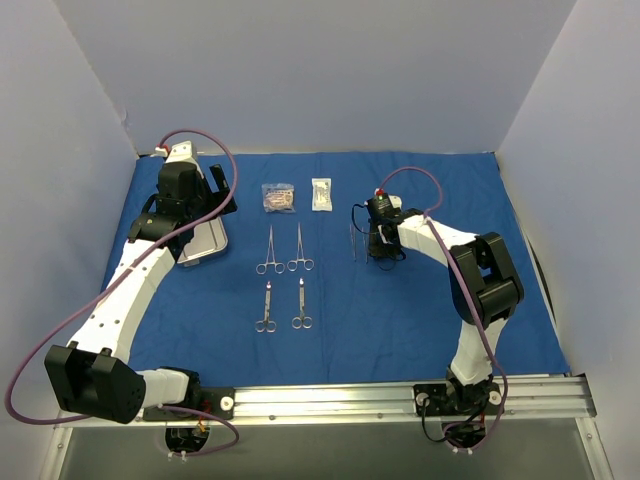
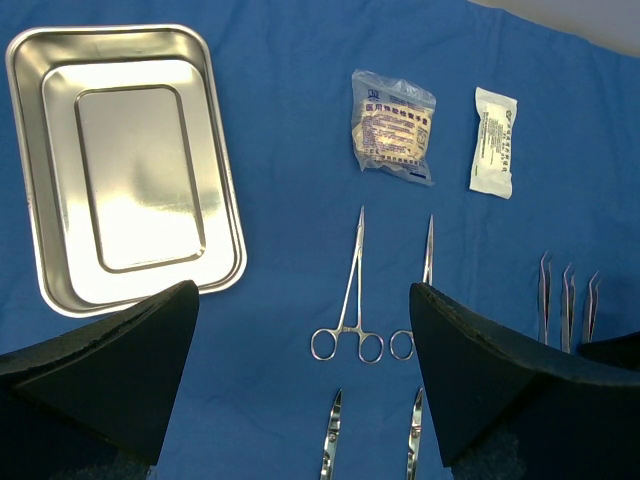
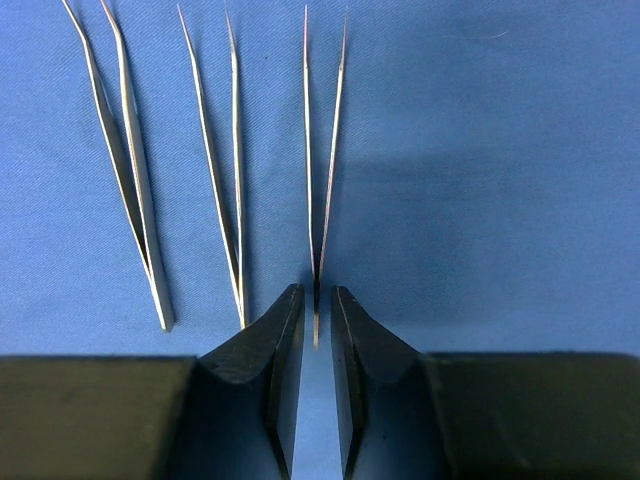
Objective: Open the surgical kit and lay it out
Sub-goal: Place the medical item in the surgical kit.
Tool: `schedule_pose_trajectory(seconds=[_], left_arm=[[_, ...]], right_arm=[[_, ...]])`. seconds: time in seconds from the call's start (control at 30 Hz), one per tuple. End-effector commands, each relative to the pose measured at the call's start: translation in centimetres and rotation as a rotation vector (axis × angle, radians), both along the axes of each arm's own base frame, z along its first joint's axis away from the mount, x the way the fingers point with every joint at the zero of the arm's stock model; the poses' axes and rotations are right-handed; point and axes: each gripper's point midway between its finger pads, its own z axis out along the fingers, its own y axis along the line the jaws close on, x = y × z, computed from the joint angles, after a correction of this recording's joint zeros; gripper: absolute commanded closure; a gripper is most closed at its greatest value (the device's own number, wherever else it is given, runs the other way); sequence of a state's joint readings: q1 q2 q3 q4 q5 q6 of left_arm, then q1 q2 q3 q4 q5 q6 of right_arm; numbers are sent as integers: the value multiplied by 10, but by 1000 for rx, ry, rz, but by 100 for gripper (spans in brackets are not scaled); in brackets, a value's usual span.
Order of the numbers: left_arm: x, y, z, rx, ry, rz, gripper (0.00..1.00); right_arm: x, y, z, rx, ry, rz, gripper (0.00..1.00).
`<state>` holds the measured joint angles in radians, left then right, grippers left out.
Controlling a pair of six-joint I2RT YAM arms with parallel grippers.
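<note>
Blue cloth [image 3: 480,150] spreads beneath me. My right gripper [image 3: 316,292] is barely parted, the rightmost tweezers [image 3: 316,272] ending between its jaws.

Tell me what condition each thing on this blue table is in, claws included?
Blue cloth: spread flat.
Steel tray: upright, empty.
Four scissor-like instruments: closed, lying flat.
Three tweezers: lying side by side.
Two packets: unopened, flat.
Left gripper: wide open, empty.
Right gripper: barely open around the third tweezers' end.
</note>
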<state>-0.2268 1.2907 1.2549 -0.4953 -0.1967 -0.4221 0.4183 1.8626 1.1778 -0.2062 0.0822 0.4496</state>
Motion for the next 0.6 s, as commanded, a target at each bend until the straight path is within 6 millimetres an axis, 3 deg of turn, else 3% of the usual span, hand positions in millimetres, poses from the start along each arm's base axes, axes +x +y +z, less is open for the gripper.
schedule_pose_trajectory(seconds=[0.0,0.2,0.37,0.57], left_arm=[[7,0,16,-11,-67,-7,4],[7,1,22,-3,-72,-7,5],[4,5,27,17,-68,-2,5],[-4,15,57,47,-101,3,6]], right_arm=[[-1,-8,10,-25,-10,-37,85],[8,-10,54,-20,-94,-54,79],[17,-20,113,-24,-219,-76,57],[22,-51,193,-17,-395,-142,30]])
